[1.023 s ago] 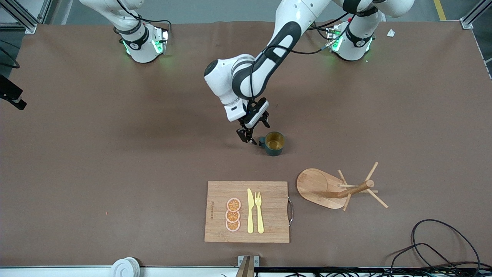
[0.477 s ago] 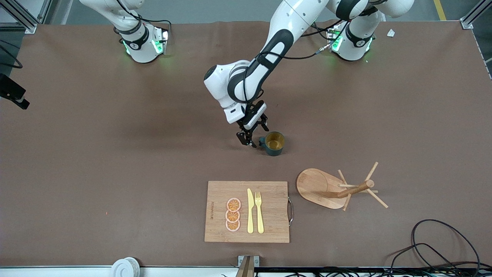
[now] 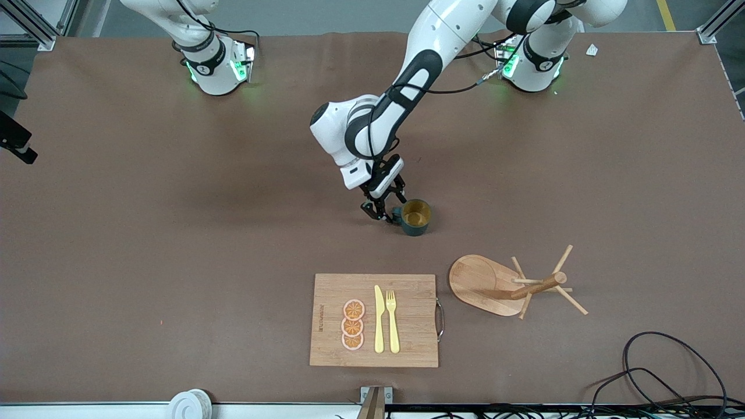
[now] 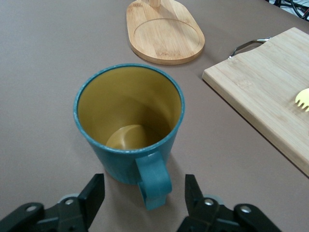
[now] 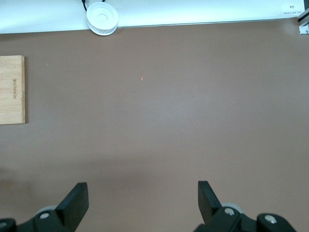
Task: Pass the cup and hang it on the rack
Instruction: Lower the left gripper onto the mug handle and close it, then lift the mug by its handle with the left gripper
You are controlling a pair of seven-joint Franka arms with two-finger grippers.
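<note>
The cup (image 3: pixel 416 216), dark teal with a mustard-yellow inside, stands upright mid-table. Its handle (image 4: pixel 154 176) points toward the right arm's end of the table. My left gripper (image 3: pixel 384 214) is down at the table beside the cup, and in the left wrist view the left gripper (image 4: pixel 145 186) is open, one finger on each side of the handle with a gap on both sides. The rack (image 3: pixel 483 285) stands nearer the front camera than the cup, its oval base (image 4: pixel 164 31) toward the right arm's end. My right gripper (image 5: pixel 142 193) hangs open over bare table, holding nothing.
A wooden cutting board (image 3: pixel 413 314) with a yellow knife (image 3: pixel 379 320), a fork (image 3: pixel 393 320) and orange slices (image 3: pixel 353 325) lies beside the rack, near the front edge. Black cables (image 3: pixel 657 372) lie at the corner near the camera. A white roll (image 3: pixel 189 403) sits at the front edge.
The left gripper has come down and closer to the cup, and its fingers have narrowed on either side of the handle. The cup has not moved.
</note>
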